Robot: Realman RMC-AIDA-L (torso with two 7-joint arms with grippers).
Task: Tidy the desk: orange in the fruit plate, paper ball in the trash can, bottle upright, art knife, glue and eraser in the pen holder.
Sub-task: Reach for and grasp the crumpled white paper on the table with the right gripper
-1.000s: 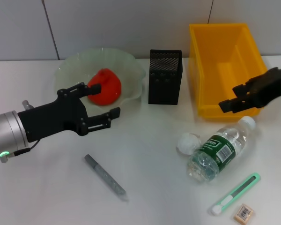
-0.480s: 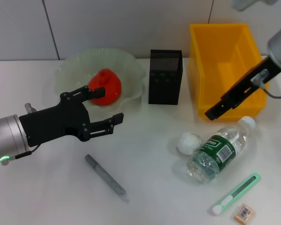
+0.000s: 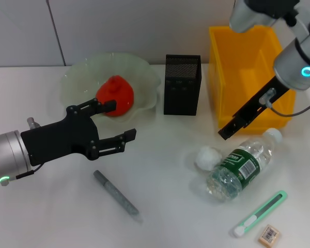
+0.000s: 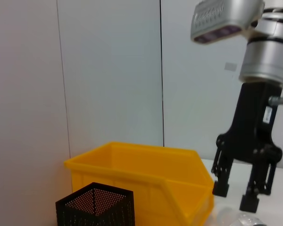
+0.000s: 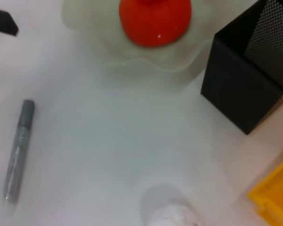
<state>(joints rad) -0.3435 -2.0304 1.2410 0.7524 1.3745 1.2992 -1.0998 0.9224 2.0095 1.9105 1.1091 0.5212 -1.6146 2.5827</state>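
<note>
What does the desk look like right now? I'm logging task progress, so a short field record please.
orange: in the fruit plate
paper ball: on the desk, beside the bottle
bottle: lying on its side
pen holder: upright, between the fruit plate and the trash can
eraser: on the desk near the front edge
left gripper: open, in front of the fruit plate
right gripper: open, above the paper ball

I read this as a laboratory test station staged as an office desk: a plain white counter [image 3: 160, 206] against bare grey wall panels [image 3: 144, 26], carrying desk items such as a black mesh pen holder [image 3: 182, 85] and a yellow trash can [image 3: 250, 72].
</note>
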